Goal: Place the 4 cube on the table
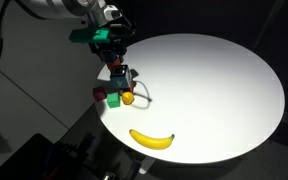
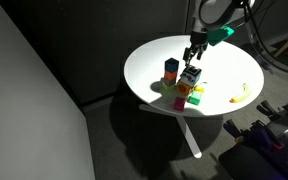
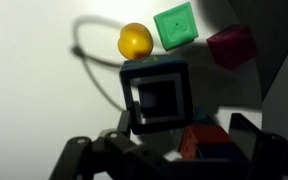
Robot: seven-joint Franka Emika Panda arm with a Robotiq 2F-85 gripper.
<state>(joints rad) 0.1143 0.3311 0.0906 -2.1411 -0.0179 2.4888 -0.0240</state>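
Wrist view: square black-edged, white-faced 4 cube (image 3: 156, 98) below spread gripper (image 3: 174, 138).

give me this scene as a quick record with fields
surface: round white table
claw: claw low over the block cluster, looks open
target: black-edged white cube below the claw fingers, not yet on the bare tabletop
nearby blocks: green cube, pink cube, blue cube
other items: small orange ball beside the green cube; yellow banana near the table edge
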